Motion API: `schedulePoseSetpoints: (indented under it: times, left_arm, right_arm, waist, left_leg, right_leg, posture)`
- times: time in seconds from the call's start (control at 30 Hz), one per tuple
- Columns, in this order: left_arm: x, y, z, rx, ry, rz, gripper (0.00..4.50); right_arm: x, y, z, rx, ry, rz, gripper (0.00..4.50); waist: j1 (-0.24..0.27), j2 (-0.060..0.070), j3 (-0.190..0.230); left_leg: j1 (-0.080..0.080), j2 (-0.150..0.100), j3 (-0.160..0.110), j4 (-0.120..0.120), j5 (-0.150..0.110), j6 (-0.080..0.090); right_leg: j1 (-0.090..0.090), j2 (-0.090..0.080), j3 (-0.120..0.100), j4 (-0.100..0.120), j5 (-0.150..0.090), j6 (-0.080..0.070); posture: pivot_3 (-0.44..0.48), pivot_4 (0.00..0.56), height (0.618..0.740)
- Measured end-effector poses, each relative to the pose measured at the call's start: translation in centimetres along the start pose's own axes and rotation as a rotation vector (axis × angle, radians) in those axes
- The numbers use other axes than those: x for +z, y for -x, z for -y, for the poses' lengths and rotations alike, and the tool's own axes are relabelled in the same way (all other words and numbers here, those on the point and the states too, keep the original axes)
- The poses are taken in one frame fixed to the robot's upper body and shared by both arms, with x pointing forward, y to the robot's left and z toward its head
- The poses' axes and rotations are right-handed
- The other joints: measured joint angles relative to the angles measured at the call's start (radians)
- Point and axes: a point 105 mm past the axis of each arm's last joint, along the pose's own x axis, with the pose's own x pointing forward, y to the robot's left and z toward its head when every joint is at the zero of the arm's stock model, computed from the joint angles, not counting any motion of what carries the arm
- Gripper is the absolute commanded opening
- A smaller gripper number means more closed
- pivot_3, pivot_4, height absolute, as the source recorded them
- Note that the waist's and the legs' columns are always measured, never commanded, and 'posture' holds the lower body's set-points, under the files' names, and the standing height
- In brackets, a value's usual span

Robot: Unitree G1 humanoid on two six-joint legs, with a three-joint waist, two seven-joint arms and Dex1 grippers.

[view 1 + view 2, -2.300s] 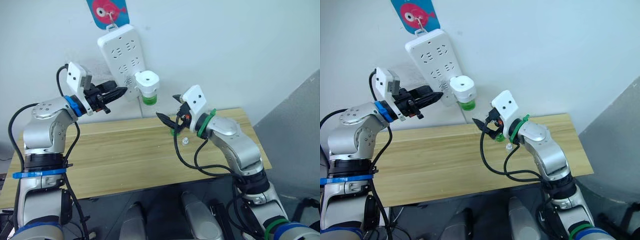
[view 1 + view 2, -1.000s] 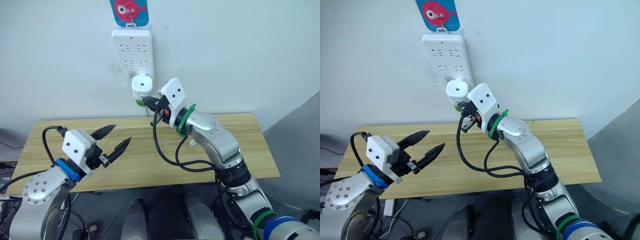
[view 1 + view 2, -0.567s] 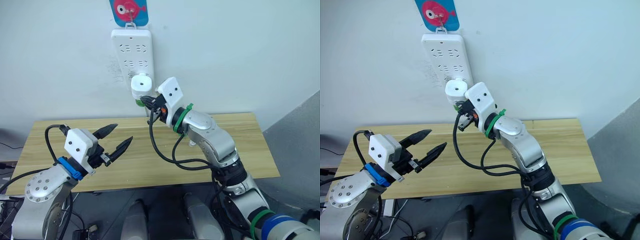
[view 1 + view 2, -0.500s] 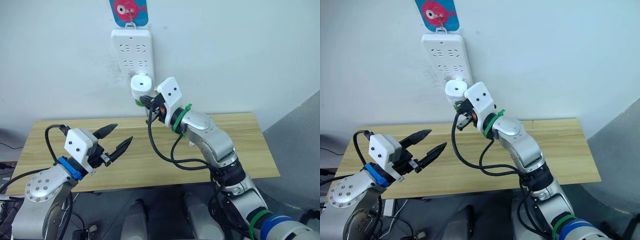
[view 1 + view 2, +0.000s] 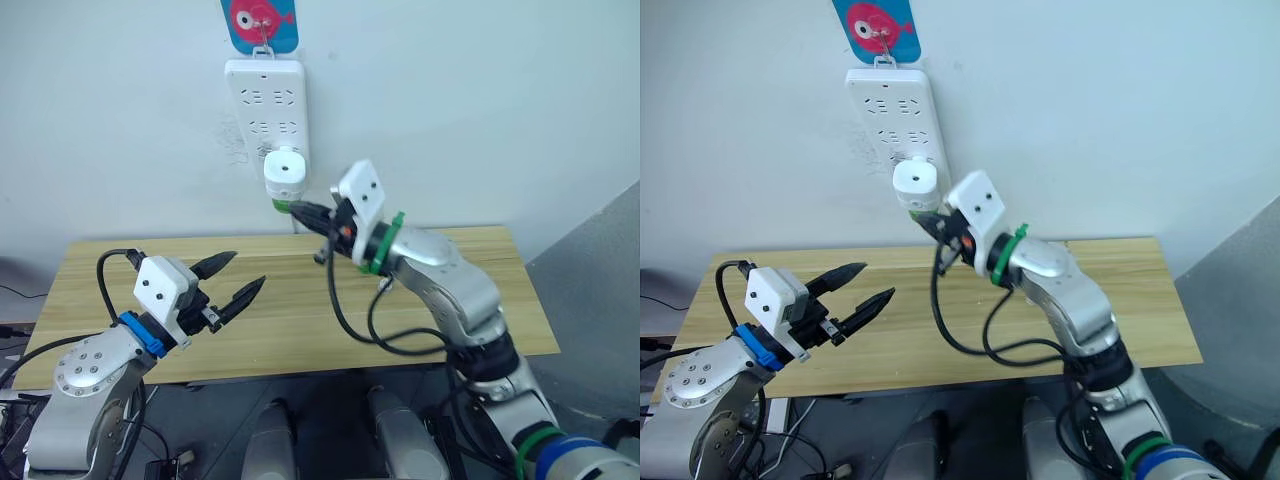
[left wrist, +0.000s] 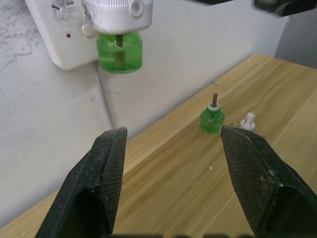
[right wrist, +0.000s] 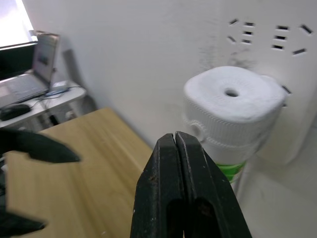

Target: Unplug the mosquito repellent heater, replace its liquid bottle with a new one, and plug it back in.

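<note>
The white mosquito repellent heater (image 5: 284,171) is plugged into the lower end of the wall power strip (image 5: 264,95). A green bottle (image 6: 119,51), the new one, is fitted under it without a cap. My right gripper (image 5: 303,209) is shut and empty, its tip just beside that bottle. On the table stands the capless liquid bottle (image 6: 212,119) with its bare wick, next to a loose white cap (image 6: 247,120). My left gripper (image 5: 246,270) hangs open and empty over the left part of the table, pointing toward the wall.
The wooden table (image 5: 300,325) runs along the white wall. A pink fish hook (image 5: 259,20) holds the strip. A grey panel (image 5: 600,270) stands at the right. In the right wrist view a side table with a laptop (image 7: 29,82) is in the background.
My right gripper has drawn back a little from the heater's bottle, toward the right and slightly down. The left arm has barely moved and stays open.
</note>
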Motion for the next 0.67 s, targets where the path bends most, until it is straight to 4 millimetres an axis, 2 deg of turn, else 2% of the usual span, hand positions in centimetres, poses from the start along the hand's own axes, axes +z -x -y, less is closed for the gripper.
schedulePoseSetpoints:
  times: [0.03, 0.07, 0.17, 0.2, 0.27, 0.33, 0.4, 0.5, 0.67]
  left_arm:
    - [-0.5, 0.1, -0.2, -0.006, 0.004, -0.022, 3.36]
    - [-1.0, 0.3, -0.4, -0.017, 0.007, -0.047, 3.54]
    - [-2.6, 1.3, -0.6, -0.097, -0.035, -0.148, 4.34]
    - [-3.5, 1.9, -0.9, -0.12, -0.048, -0.196, 4.5]
    - [-4.9, 2.9, -1.8, -0.118, -0.044, -0.26, 4.5]
    - [-5.7, 3.5, -2.5, -0.119, -0.04, -0.301, 4.5]
    - [-5.8, 3.8, -2.8, -0.137, -0.073, -0.323, 4.5]
    - [-6.4, 4.3, -3.7, -0.102, -0.115, -0.383, 4.5]
    - [-7.3, 4.9, -4.2, -0.07, -0.124, -0.429, 4.5]
  right_arm:
    - [-0.7, 0.8, -0.4, 0.025, 0.008, -0.033, 0.0]
    - [-1.5, 1.8, -0.4, 0.035, 0.019, -0.071, 0.19]
    - [-3.9, 5.2, 0.3, 0.027, 0.07, -0.192, 0.94]
    - [-5.1, 7.3, 1.0, 0.016, 0.095, -0.256, 1.27]
    - [-6.4, 10.5, 2.6, -0.015, 0.128, -0.361, 1.94]
    - [-6.8, 12.9, 4.0, -0.035, 0.18, -0.429, 2.71]
    - [-7.1, 14.9, 4.8, -0.022, 0.215, -0.482, 3.4]
    - [-8.1, 16.6, 5.5, -0.007, 0.223, -0.534, 4.43]
    - [-9.4, 17.9, 5.5, 0.02, 0.2, -0.568, 4.43]
  waist:
    - [0.0, 0.0, 0.0]
    - [0.0, 0.0, 0.0]
    - [0.0, -0.001, -0.001]
    - [0.002, 0.0, -0.002]
    - [0.002, 0.0, -0.002]
    - [-0.002, -0.002, -0.004]
    - [-0.005, -0.004, -0.008]
    - [-0.006, -0.007, -0.02]
    - [-0.005, -0.007, -0.037]
  left_leg:
    - [0.0, 0.0, 0.0, -0.001, 0.0, 0.0]
    - [0.0, 0.0, -0.001, -0.003, 0.0, 0.0]
    - [0.0, 0.0, 0.0, -0.006, 0.0, 0.0]
    - [0.0, 0.0, 0.0, -0.007, 0.0, 0.0]
    - [0.0, 0.0, 0.001, -0.007, 0.0, 0.0]
    - [0.0, 0.0, 0.002, -0.008, 0.0, 0.0]
    - [0.0, 0.0, 0.003, -0.007, 0.0, 0.0]
    - [0.0, 0.0, 0.003, -0.008, 0.0, 0.0]
    - [0.0, 0.0, 0.004, -0.007, 0.0, 0.0]
  right_leg:
    - [0.0, 0.0, -0.001, 0.0, 0.0, 0.001]
    - [-0.001, 0.0, -0.001, 0.0, 0.0, 0.001]
    - [-0.002, 0.0, -0.001, -0.001, 0.0, 0.001]
    - [-0.002, -0.001, -0.002, -0.002, -0.001, 0.0]
    - [-0.002, -0.001, -0.002, -0.005, -0.001, 0.0]
    - [-0.001, -0.001, -0.002, -0.008, 0.0, 0.0]
    - [-0.001, -0.001, -0.001, -0.008, 0.001, 0.001]
    - [-0.001, -0.002, -0.001, -0.008, 0.002, 0.002]
    - [-0.001, -0.002, -0.001, -0.008, 0.002, 0.002]
  posture:
    - [-0.073, 0.222, 0.74]
    - [-0.075, 0.218, 0.74]
    - [-0.077, 0.196, 0.74]
    - [-0.079, 0.191, 0.74]
    - [-0.078, 0.174, 0.74]
    - [-0.074, 0.163, 0.74]
    - [-0.067, 0.151, 0.74]
    - [-0.06, 0.142, 0.74]
    - [-0.053, 0.128, 0.74]
